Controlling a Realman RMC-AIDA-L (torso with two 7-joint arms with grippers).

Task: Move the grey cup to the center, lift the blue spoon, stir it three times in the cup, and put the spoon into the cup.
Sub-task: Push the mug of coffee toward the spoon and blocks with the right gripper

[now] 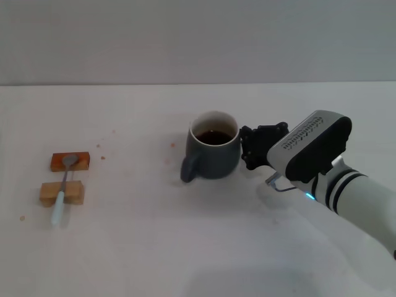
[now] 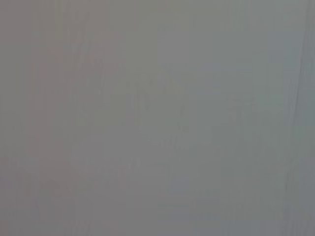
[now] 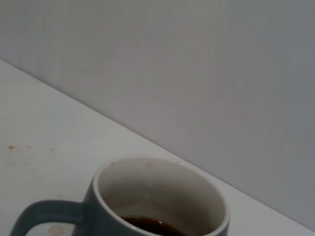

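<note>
The grey cup (image 1: pixel 213 151) stands upright on the white table near the middle, its handle pointing to the front left, with dark liquid inside. It also fills the bottom of the right wrist view (image 3: pixel 157 196). My right gripper (image 1: pixel 247 148) is just beside the cup's right side at cup height, its jaws closed on the cup. The blue spoon (image 1: pixel 64 185) lies far to the left across two small wooden blocks, its metal bowl on the far block and its pale handle pointing toward me. The left gripper is out of view.
Two wooden blocks (image 1: pixel 70 161) (image 1: pixel 62 193) sit under the spoon at the left. Small brown specks dot the table (image 1: pixel 142 247) between the blocks and the cup. A plain wall stands behind the table. The left wrist view shows only a blank grey surface.
</note>
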